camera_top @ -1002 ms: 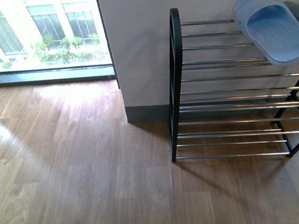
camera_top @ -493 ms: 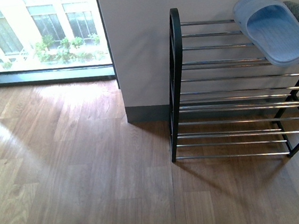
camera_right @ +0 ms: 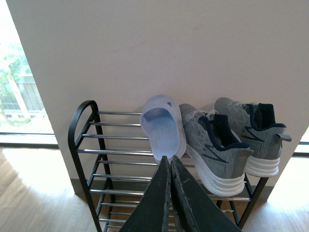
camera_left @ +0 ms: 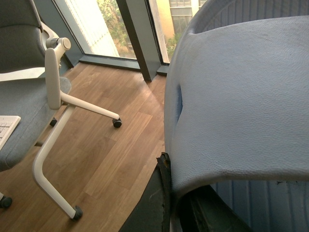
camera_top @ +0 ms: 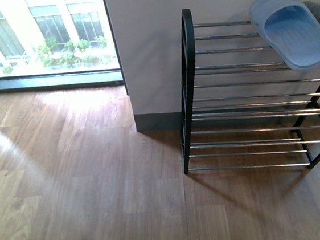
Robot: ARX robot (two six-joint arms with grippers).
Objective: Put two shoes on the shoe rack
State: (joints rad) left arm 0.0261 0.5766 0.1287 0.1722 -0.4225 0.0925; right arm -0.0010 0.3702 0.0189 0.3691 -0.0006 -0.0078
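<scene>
One pale blue slide (camera_right: 163, 130) and two grey sneakers (camera_right: 212, 145) fill the shoe rack's (camera_top: 190, 88) right end; its left stays bare. Right gripper (camera_right: 170, 193) fingers together. Left gripper (camera_left: 169, 193) apparently clamps the second slide (camera_left: 241, 96)

We see a black-framed shoe rack (camera_right: 82, 145) with chrome bars against a white wall, its top tier holding one pale blue slide (camera_right: 163, 126) beside two grey knit sneakers (camera_right: 212, 147), white-soled, side by side, a second pale blue slide (camera_left: 241, 101) filling the left wrist view.

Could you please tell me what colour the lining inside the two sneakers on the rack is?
Dark blue lining inside the grey sneakers, clearest in the right wrist view.
</scene>
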